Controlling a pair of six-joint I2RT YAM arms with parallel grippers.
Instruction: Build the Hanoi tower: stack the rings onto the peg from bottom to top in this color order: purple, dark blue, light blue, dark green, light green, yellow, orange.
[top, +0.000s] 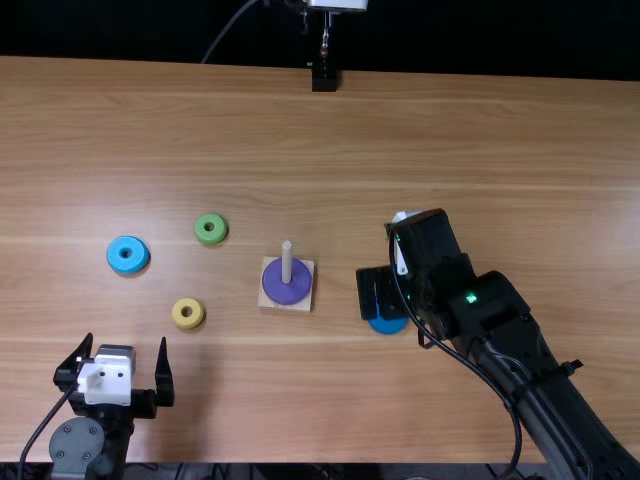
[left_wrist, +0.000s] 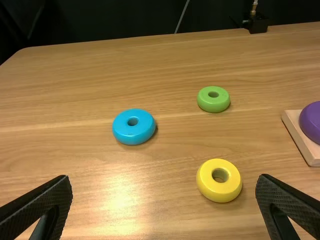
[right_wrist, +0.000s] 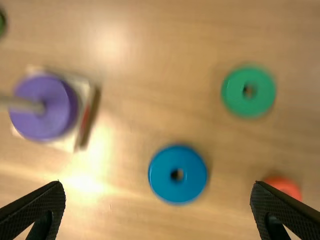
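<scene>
Left end effector (top: 126, 340): fingers well apart, ridged black inner faces, at the near side of the bench (left_wrist: 90, 85). Light blue ring (left_wrist: 126, 135) lies flat, leftmost, its hole facing up. Light green ring (left_wrist: 212, 105) flat too, farther off and to the right of the light blue. Yellow ring (left_wrist: 210, 189) flat, nearer than both, right of the light blue. Rightmost: purple ring (left_wrist: 314, 122), partly in view, on a pale wooden base (left_wrist: 301, 141). Soft glare on the wood, near side of the light blue. Far edge: black mount (left_wrist: 256, 24), thin grey cable (left_wrist: 182, 16) to its left, dark backdrop (left_wrist: 110, 20) beyond.
</scene>
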